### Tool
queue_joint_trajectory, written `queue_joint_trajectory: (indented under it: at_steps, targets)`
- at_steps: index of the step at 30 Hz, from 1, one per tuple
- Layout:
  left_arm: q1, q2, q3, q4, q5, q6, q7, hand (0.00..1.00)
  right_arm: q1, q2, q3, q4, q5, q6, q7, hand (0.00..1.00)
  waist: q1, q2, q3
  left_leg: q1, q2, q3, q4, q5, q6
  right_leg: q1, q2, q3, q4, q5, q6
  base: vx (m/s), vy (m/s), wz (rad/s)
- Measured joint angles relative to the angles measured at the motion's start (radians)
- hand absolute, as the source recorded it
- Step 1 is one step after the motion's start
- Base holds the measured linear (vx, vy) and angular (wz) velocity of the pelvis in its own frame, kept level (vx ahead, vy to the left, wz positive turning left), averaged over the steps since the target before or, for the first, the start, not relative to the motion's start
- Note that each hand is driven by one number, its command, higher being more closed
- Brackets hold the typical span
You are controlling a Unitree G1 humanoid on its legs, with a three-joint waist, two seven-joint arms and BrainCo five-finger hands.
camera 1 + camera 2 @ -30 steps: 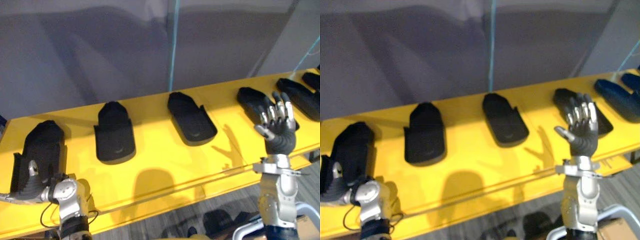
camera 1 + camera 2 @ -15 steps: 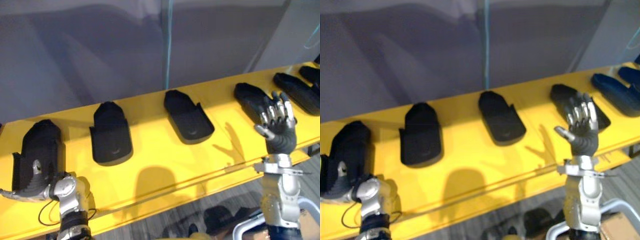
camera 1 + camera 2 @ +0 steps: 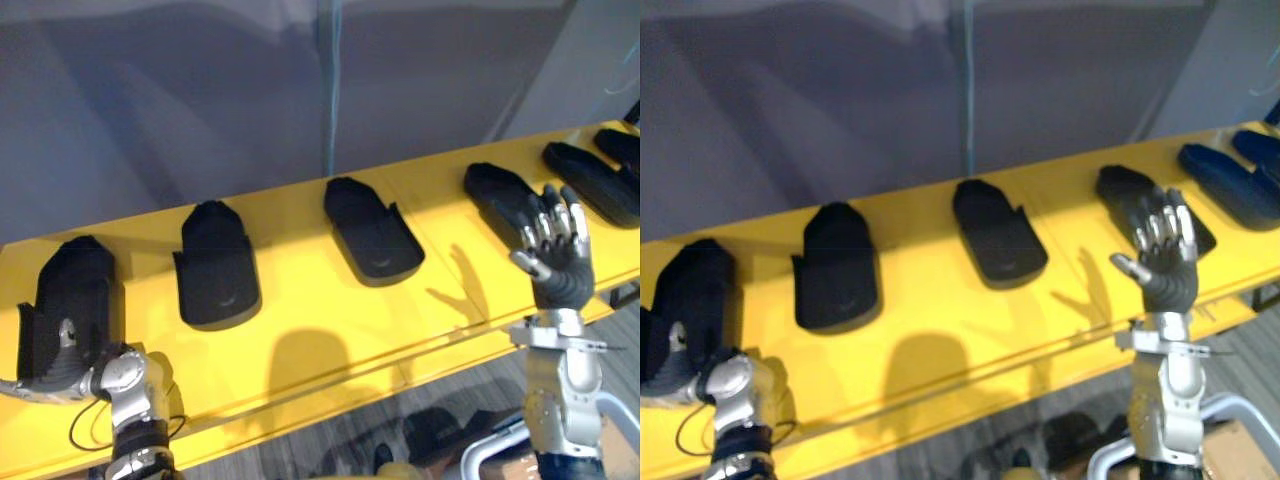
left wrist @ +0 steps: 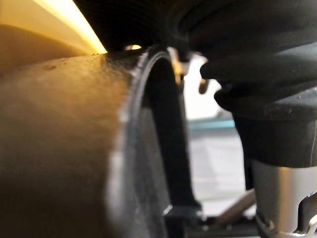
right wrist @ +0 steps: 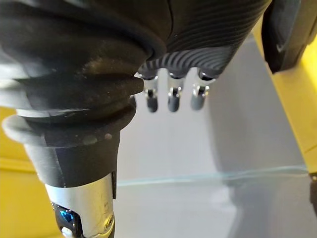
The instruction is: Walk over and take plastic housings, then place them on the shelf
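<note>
Left eye view, right hand [image 3: 553, 265] splayed near housing [image 3: 488, 188], left hand [image 3: 58, 376] grip unclear

The place is best read as a workshop or a factory-style production area. A long yellow worktop [image 3: 300, 330] is seen running across the whole view, its bright painted surface of the kind used on industrial benches. Black plastic housings [image 3: 215, 270], much alike in shape, are laid out on it in a single row. They are spaced apart from one another, as moulded parts are set out along a line. Behind the worktop the space is closed off by a plain grey partition [image 3: 180, 110], which is marked by one thin pale blue vertical strip [image 3: 328, 100]. Below the front edge, grey plank-patterned flooring [image 3: 330, 435] is visible.
</note>
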Motion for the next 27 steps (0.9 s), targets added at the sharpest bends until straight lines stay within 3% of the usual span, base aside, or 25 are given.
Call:
queue_joint_trajectory:
  at_steps: [5,9,12,16,18,21,22,23,25,27]
  targets:
    - [0.0,0.046,0.014,0.0,-0.004,0.0,0.002,0.0,0.013,0.0,-0.001,-0.002,0.0,0.001,0.0,0.0,0.0,0.0,0.001,0.0,0.0,-0.001,0.0,0.0,0.0,0.001,0.0,-0.002,0.0,0.0,0.0,0.0,0.0,0.0]
    - [0.004,0.065,0.048,-0.026,0.008,-0.047,0.028,0.0,0.022,0.0,-0.001,-0.011,0.0,0.018,0.0,0.0,0.001,0.002,0.001,-0.001,-0.001,-0.005,-0.001,0.0,0.0,0.002,-0.001,-0.007,0.0,0.0,0.0,0.0,0.0,0.01]
    - [0.071,-0.007,0.086,-0.305,0.1,-0.089,0.097,0.0,0.049,0.025,-0.002,-0.047,0.0,0.022,-0.001,0.0,0.004,0.0,0.003,-0.001,-0.001,-0.018,-0.003,0.0,0.0,0.013,-0.003,-0.017,-0.009,0.0,0.0,0.0,0.0,0.1]
    - [0.21,-0.148,0.064,-0.784,0.251,-0.088,0.116,0.0,0.068,0.088,0.004,-0.1,-0.011,0.027,-0.024,0.0,0.019,0.013,0.012,0.003,-0.003,-0.036,-0.003,0.0,0.0,0.031,-0.01,-0.042,-0.013,0.0,0.0,0.01,0.009,0.16]
    - [0.28,-0.202,-0.011,-0.985,0.293,-0.089,0.028,0.0,0.076,0.102,0.012,-0.121,-0.028,0.035,-0.052,0.0,0.032,0.023,0.019,0.006,-0.005,-0.059,-0.003,0.0,0.0,0.049,-0.012,-0.063,-0.016,-0.001,0.0,-0.01,-0.002,0.26]
    - [0.375,-0.215,-0.122,-1.135,0.274,-0.095,-0.176,0.0,0.076,0.126,0.057,-0.12,-0.032,0.039,-0.081,0.0,0.049,0.027,0.019,0.003,-0.005,-0.067,0.0,0.001,0.001,0.052,-0.013,-0.07,-0.015,-0.002,-0.001,-0.04,-0.012,0.12]
    - [0.394,-0.212,-0.164,-1.155,0.212,-0.101,-0.305,0.0,0.077,0.131,0.067,-0.12,-0.039,0.04,-0.092,0.0,0.056,0.027,0.019,-0.001,-0.007,-0.072,0.001,0.001,0.002,0.052,-0.013,-0.074,-0.015,-0.002,-0.001,-0.04,-0.016,0.09]
    - [0.402,-0.211,-0.184,-1.16,0.172,-0.097,-0.381,0.0,0.077,0.133,0.068,-0.12,-0.04,0.04,-0.094,0.0,0.057,0.027,0.019,-0.002,-0.008,-0.077,0.001,0.002,0.003,0.053,-0.013,-0.079,-0.015,-0.002,-0.001,-0.05,-0.026,0.16]
    - [0.439,-0.208,-0.26,-1.161,0.066,-0.043,-0.625,0.0,0.077,0.133,0.068,-0.12,-0.047,0.04,-0.111,0.0,0.056,0.026,0.02,-0.002,-0.013,-0.084,-0.002,0.005,0.007,0.058,-0.016,-0.093,-0.015,-0.003,0.0,-0.06,-0.012,0.11]
    - [0.472,-0.207,-0.276,-1.154,-0.004,0.011,-0.756,0.0,0.085,0.136,0.066,-0.12,-0.047,0.039,-0.113,0.0,0.056,0.024,0.021,-0.002,-0.015,-0.085,-0.005,0.006,0.008,0.058,-0.018,-0.094,-0.015,-0.003,0.001,-0.04,0.009,0.01]
